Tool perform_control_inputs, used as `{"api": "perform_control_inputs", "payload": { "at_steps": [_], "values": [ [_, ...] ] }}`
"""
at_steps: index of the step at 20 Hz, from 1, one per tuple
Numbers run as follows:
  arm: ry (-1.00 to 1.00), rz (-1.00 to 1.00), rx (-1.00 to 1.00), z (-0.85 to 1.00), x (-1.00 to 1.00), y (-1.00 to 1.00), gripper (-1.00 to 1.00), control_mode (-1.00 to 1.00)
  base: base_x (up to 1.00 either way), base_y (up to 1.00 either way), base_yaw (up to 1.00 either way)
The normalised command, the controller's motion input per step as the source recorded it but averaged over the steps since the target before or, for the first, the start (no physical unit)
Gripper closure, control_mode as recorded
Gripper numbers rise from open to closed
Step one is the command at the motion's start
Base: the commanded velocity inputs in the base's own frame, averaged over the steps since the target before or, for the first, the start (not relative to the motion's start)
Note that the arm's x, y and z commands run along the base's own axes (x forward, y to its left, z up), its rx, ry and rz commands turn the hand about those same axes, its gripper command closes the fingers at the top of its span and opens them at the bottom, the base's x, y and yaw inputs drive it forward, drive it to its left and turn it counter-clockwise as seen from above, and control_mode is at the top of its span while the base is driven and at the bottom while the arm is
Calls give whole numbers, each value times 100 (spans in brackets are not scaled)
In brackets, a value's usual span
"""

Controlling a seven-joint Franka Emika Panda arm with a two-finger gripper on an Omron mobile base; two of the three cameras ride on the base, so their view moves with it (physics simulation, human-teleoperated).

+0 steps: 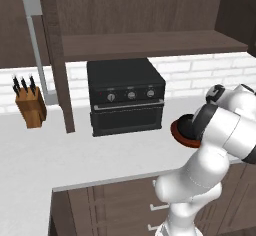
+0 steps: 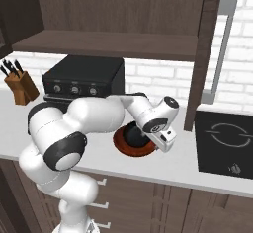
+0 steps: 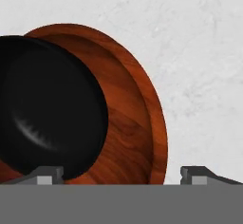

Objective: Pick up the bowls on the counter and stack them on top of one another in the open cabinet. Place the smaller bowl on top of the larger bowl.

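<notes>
The smaller black bowl (image 3: 47, 104) sits inside the larger reddish-brown bowl (image 3: 137, 114), and both rest on the white-grey counter (image 3: 199, 52). My gripper (image 3: 121, 173) hangs over them, open, its tips wide apart. One tip lies over the black bowl's edge and the other over bare counter. In the right base view the hand (image 2: 163, 137) is at the right side of the nested bowls (image 2: 129, 149), right of the oven. From the left, the arm covers the right part of the brown bowl (image 1: 179, 134). The open cabinet's shelf (image 1: 150, 44) runs above with nothing on it.
A black toaster oven (image 1: 125, 97) stands on the counter under the shelf, just left of the bowls. A knife block (image 1: 31, 105) sits far left. A dark cabinet post (image 2: 197, 69) rises right of the bowls, with a black cooktop (image 2: 225, 143) beyond it.
</notes>
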Motion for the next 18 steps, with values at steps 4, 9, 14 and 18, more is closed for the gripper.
{"api": "perform_control_inputs", "payload": {
  "at_steps": [4,9,14,18],
  "values": [
    [0,0,0,0,-18,-9,-100,-100,0,0,0],
    [0,0,0,-17,0,0,-100,-100,0,0,0],
    [0,0,0,-23,0,0,-100,-100,0,0,0],
    [0,0,0,-21,0,0,-100,-100,0,0,0]
  ]
}}
